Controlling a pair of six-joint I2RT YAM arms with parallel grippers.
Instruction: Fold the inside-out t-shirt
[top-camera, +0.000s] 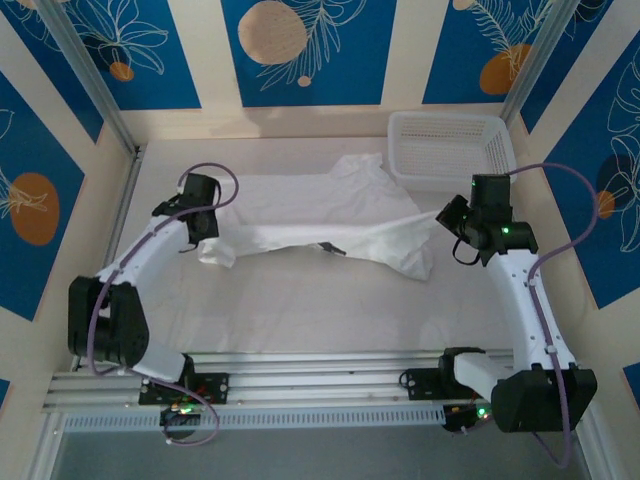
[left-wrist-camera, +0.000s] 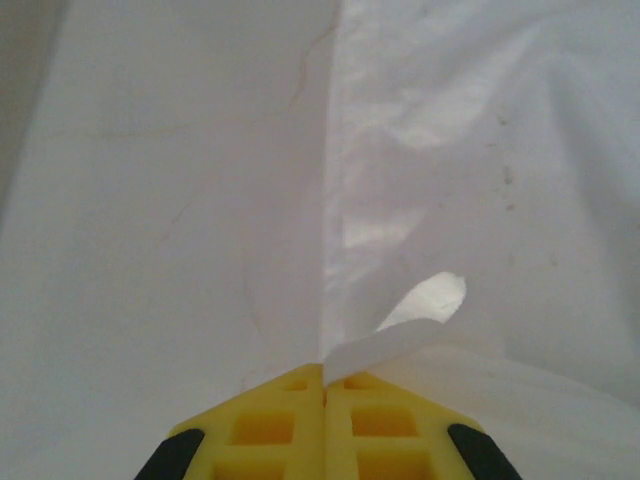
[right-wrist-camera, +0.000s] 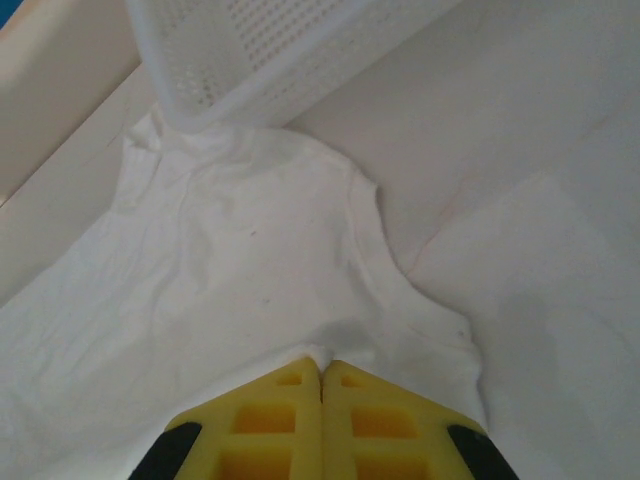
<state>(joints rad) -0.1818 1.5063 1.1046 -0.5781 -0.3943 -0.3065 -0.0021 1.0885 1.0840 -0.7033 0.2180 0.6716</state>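
Cream walls (top-camera: 402, 50) with blue leaf-patterned panels (top-camera: 340, 65) — orange discs (top-camera: 272, 32) too — enclose a white table (top-camera: 300, 310).

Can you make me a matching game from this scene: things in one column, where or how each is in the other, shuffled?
1 t-shirt
2 basket
3 left gripper
4 right gripper

A far right corner of the table
B shut on the shirt's right end
C stretched between both grippers
D shut on the shirt's left end

Pairs: 1-C, 2-A, 3-D, 4-B
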